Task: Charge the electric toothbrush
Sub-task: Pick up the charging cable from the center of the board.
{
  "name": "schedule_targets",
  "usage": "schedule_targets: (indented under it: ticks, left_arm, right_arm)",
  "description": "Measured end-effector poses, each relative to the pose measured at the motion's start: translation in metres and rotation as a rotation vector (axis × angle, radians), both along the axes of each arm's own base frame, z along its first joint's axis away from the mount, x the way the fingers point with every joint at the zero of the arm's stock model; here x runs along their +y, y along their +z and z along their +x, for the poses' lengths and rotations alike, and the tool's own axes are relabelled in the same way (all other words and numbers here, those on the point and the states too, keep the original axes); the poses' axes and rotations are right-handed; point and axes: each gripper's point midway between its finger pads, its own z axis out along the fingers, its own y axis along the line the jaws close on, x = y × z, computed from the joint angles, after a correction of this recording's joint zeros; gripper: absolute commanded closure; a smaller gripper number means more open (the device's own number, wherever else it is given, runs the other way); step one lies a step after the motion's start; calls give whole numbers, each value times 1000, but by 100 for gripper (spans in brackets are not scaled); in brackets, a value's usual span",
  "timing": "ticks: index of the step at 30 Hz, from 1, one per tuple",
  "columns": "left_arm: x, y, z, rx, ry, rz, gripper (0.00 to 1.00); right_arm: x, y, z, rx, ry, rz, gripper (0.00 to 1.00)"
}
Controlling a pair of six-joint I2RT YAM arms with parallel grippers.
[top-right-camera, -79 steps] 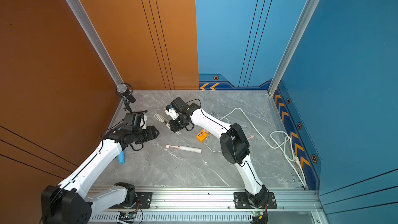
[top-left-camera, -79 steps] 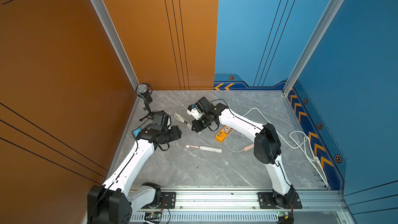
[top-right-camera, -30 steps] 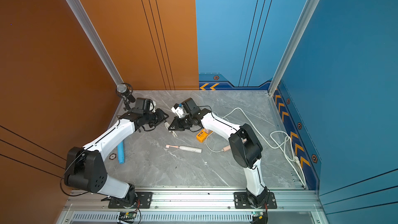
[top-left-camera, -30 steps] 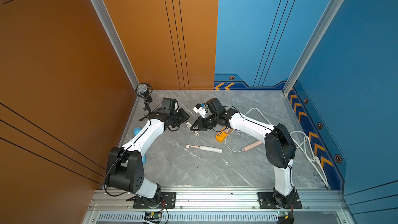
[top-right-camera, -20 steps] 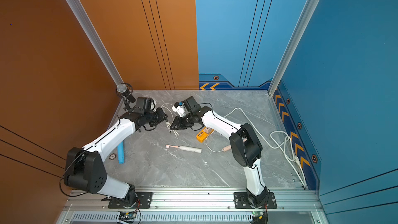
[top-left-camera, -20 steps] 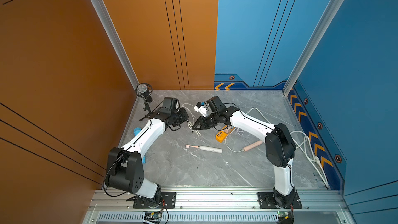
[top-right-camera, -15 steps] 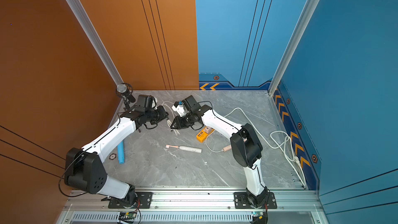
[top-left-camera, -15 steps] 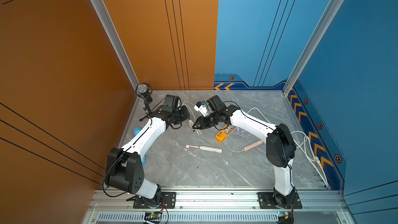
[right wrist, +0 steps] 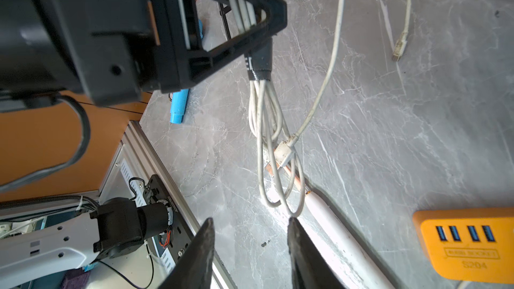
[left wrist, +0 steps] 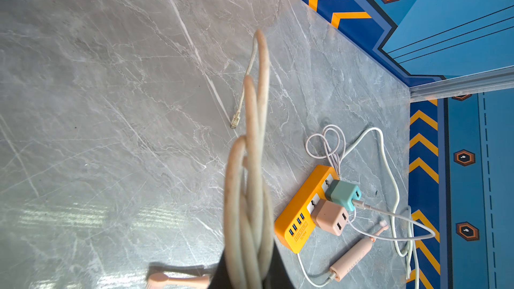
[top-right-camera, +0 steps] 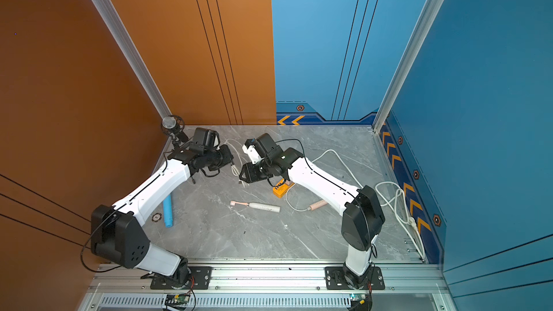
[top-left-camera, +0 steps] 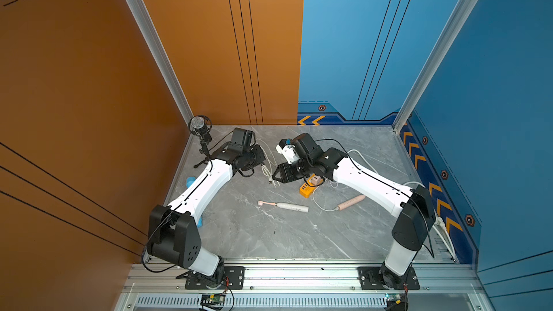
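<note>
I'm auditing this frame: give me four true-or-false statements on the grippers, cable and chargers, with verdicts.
1. The left gripper is shut on the coiled white cable. True.
2. The right gripper clamps the white toothbrush. False: its jaws stand open near the cable's loops; the toothbrush lies on the table.
3. The orange power strip carries a teal adapter and a pink adapter. True.
4. The pink toothbrush has nothing attached. False: a lead is plugged into its base.

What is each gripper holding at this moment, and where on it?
The left gripper is shut on the coiled white cable, clamping its bunched strands, with the loops hanging free. The right gripper is open and holds nothing.
</note>
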Motion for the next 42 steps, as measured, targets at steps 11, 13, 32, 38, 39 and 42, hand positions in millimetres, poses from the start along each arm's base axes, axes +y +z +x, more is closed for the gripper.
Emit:
schedule_targets:
  ticks: [11, 13, 32, 38, 39, 42]
  left_arm:
    - [-25, 10, -8, -16, -116, -31, 100]
    - [-29, 10, -9, -15, -130, -33, 100]
    - [-35, 18, -10, -42, -189, -32, 100]
    - [-37, 8, -21, -8, -267, -37, 100]
    - [-38, 7, -23, -4, -282, -41, 100]
    - [-44, 5, -27, 7, -325, -57, 100]
  right_arm:
    - [-12, -32, 49, 142, -218, 32, 57]
    - [-8, -41, 51, 166, -226, 28, 58]
    - [-2, -54, 69, 165, -293, 28, 100]
    - [-44, -34, 91, -14, -388, -18, 100]
    - [-50, -28, 94, -41, -407, -13, 100]
    - [-55, -7, 99, -94, -440, 69, 100]
